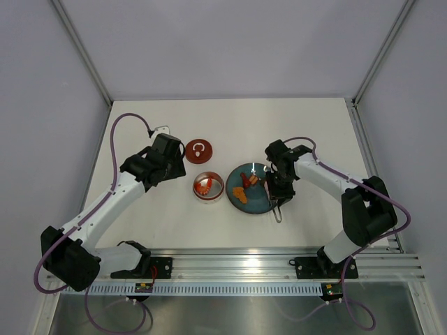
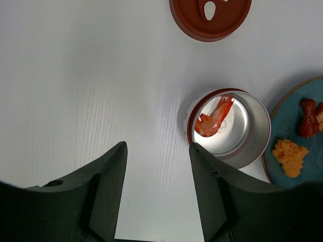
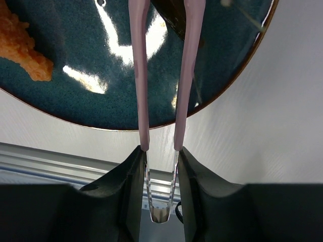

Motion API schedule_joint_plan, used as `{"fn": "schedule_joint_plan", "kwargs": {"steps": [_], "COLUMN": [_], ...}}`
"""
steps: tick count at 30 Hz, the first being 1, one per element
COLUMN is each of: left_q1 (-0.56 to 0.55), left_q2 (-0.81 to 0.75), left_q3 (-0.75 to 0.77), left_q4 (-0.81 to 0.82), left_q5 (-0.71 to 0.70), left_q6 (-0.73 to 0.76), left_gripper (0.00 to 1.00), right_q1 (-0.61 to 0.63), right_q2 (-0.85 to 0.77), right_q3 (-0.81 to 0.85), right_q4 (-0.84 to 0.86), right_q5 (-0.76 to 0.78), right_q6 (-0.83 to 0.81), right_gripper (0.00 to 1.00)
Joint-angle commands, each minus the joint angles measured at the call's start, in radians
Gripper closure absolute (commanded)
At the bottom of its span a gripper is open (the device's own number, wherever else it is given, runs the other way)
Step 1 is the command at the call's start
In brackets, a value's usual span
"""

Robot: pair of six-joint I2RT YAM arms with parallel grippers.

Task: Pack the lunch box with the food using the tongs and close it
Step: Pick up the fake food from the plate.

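The steel lunch box (image 1: 208, 187) (image 2: 229, 128) stands open on the table with one orange-red piece of food (image 2: 216, 117) inside. Its dark red lid (image 1: 198, 151) (image 2: 210, 17) lies apart behind it. More food, an orange piece (image 1: 239, 195) (image 3: 20, 48) and red pieces (image 1: 246, 180) (image 2: 308, 118), lies on the teal plate (image 1: 260, 204) (image 3: 91, 101). My right gripper (image 1: 279, 190) (image 3: 160, 151) is shut on the pink tongs (image 3: 144, 75), whose arms reach over the plate. A dark brown piece (image 3: 174, 17) shows between them. My left gripper (image 1: 173, 167) (image 2: 157, 148) is open, just left of the lunch box.
An aluminium rail (image 1: 237, 265) runs along the near table edge, just in front of the tongs' bend (image 3: 160, 217). Grey enclosure walls stand left, right and behind. Purple cables (image 1: 122, 122) loop off both arms.
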Motion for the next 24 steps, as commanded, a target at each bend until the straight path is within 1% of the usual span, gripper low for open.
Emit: {"fn": "schedule_joint_plan", "kwargs": {"steps": [1, 7, 13, 14, 17, 24], "left_q1": [0.003, 0.005, 0.005, 0.003, 0.005, 0.003], "left_q2": [0.000, 0.005, 0.005, 0.007, 0.002, -0.001], "left_q3": [-0.012, -0.012, -0.012, -0.012, -0.016, -0.029], "left_q4": [0.047, 0.052, 0.053, 0.052, 0.052, 0.053], "left_q5": [0.003, 0.006, 0.009, 0.009, 0.009, 0.006], "left_q6": [0.006, 0.003, 0.002, 0.002, 0.002, 0.002], "left_gripper": [0.44, 0.44, 0.44, 0.44, 0.44, 0.44], "right_q1": [-0.006, 0.021, 0.032, 0.032, 0.031, 0.032], "right_q2": [0.004, -0.035, -0.095, -0.100, -0.106, -0.075], "right_q3": [-0.011, 0.002, 0.052, 0.056, 0.068, 0.039], "right_q4": [0.013, -0.005, -0.051, -0.062, -0.070, -0.044], "right_q5": [-0.057, -0.094, -0.013, 0.020, 0.050, -0.005], "right_q6": [-0.008, 0.009, 0.015, 0.021, 0.027, 0.044], "right_gripper": [0.64, 0.64, 0.65, 0.65, 0.64, 0.64]}}
